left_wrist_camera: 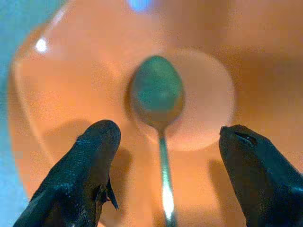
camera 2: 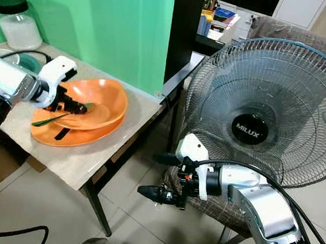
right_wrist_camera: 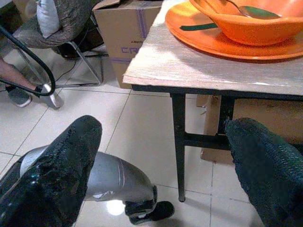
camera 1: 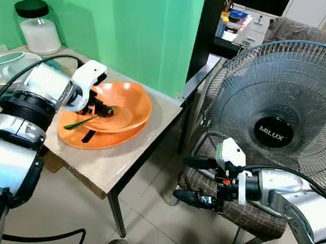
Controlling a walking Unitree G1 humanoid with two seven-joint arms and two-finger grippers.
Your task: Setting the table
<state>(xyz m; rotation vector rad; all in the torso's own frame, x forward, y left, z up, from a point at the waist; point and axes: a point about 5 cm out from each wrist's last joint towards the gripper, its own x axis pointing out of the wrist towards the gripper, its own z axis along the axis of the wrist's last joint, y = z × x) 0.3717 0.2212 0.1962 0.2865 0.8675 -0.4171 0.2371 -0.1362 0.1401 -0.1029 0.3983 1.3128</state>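
Left gripper (camera 1: 98, 109) hangs wide open over the orange bowl (camera 1: 131, 104) on the bench (camera 1: 113, 163); green spoon (left_wrist_camera: 158, 101) lies between its fingers, handle pointing back toward the wrist.

Right gripper (camera 1: 187, 179) open, off beside the fan (camera 1: 279, 110).

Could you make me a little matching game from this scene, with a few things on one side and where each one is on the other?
1. spoon
2. orange bowl
3. jar
4. fan

A. at the table's back corner by the green wall
B. lying in the bowl
C. standing on the orange plate
D. beside the table

Pairs: 1-B, 2-C, 3-A, 4-D
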